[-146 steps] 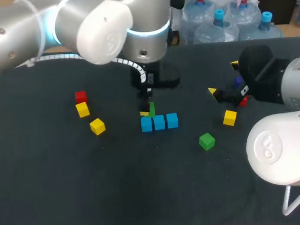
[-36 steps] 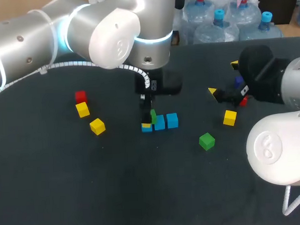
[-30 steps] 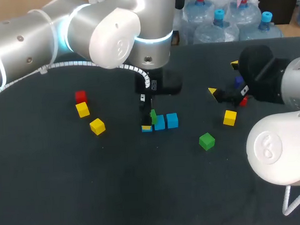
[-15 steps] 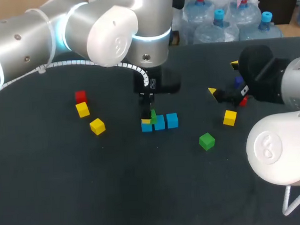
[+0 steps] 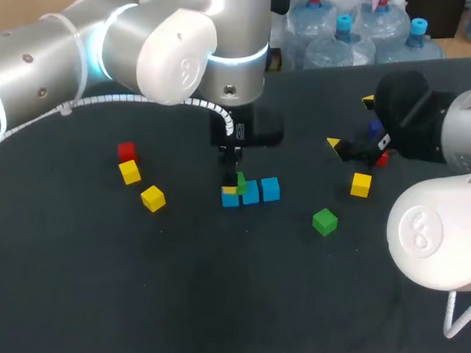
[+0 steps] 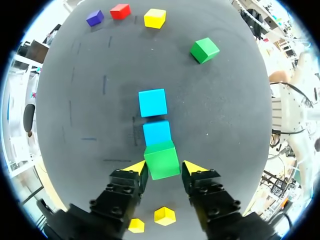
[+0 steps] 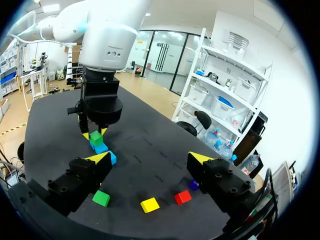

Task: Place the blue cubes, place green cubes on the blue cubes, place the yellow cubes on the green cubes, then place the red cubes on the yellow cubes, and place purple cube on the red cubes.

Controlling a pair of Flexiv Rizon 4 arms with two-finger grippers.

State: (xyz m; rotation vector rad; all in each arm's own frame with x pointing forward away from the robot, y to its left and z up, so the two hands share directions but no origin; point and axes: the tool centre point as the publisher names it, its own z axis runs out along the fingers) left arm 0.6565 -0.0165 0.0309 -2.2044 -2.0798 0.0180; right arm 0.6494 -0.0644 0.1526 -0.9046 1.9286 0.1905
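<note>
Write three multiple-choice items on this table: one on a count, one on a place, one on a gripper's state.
1. How many yellow cubes lie on the table?
A. one
B. three
C. five

2. The green cube in the left gripper is
A. beside the yellow cubes
B. at the end of the row of blue cubes
C. apart from every other cube

3. The right gripper is
A. shut on a yellow cube
B. shut on a blue cube
C. open and empty

Answers:
1 B: the head view shows two on the left arm's side and one on the right arm's.
2 B: the left wrist view shows it in line with two blue cubes ahead of the gripper.
3 C: its fingers stand far apart with nothing between them.
</note>
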